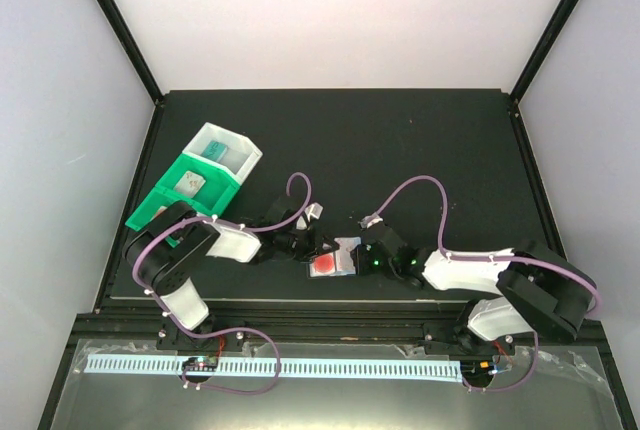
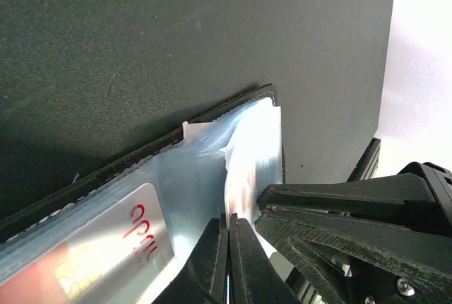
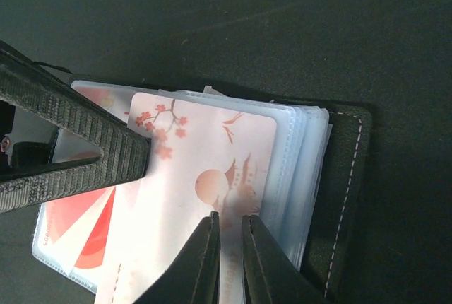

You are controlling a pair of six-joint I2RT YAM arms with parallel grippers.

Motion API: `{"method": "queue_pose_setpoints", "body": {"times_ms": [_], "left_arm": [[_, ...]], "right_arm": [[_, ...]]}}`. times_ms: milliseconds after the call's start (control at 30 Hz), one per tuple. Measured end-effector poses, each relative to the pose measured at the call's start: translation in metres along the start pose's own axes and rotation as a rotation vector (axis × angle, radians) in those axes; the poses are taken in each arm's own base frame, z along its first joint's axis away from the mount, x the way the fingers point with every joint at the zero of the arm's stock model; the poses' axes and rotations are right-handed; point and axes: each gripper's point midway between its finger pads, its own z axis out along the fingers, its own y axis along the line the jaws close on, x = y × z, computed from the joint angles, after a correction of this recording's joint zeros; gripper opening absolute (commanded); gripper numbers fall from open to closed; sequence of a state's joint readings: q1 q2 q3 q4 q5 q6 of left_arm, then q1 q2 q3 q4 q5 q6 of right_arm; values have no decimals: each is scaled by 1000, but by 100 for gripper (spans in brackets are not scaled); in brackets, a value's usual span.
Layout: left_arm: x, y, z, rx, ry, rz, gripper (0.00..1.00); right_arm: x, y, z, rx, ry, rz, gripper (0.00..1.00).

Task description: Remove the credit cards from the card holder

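The black card holder lies open between both arms, its clear pockets fanned over the black cover. A pale credit card printed with pink blossoms and a sun lies on top. My left gripper is shut on that card's edge, which stands up pale and pinkish. My right gripper is nearly closed on a clear pocket leaf beside the card; its fingers show in the left wrist view. A second card with red print sits in a pocket. A red round mark faces up.
A green bin and a white bin stand at the back left, a teal card in the white one and a pale card in the green one. The mat's front edge runs just below the holder.
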State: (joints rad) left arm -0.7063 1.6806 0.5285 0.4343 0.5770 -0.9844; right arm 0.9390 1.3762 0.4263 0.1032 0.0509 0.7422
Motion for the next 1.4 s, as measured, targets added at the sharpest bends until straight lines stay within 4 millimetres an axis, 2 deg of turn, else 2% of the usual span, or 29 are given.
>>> {"method": "queue_pose_setpoints", "body": {"times_ms": [767, 1000, 1100, 1200, 1400], "left_arm": [[-3, 2, -38, -63, -53, 32, 1], [-1, 5, -52, -120, -72, 60, 2], [-2, 3, -61, -139, -87, 79, 1], [-2, -2, -69, -137, -94, 104, 1], [6, -27, -84, -67, -76, 206, 2]], "right_arm": [[-2, 0, 1, 7, 5, -8, 14], [-4, -8, -10, 52, 11, -47, 17], [-12, -1, -19, 40, 0, -71, 21], [-27, 15, -30, -6, -30, -99, 24], [-45, 52, -58, -163, -74, -165, 28]]}}
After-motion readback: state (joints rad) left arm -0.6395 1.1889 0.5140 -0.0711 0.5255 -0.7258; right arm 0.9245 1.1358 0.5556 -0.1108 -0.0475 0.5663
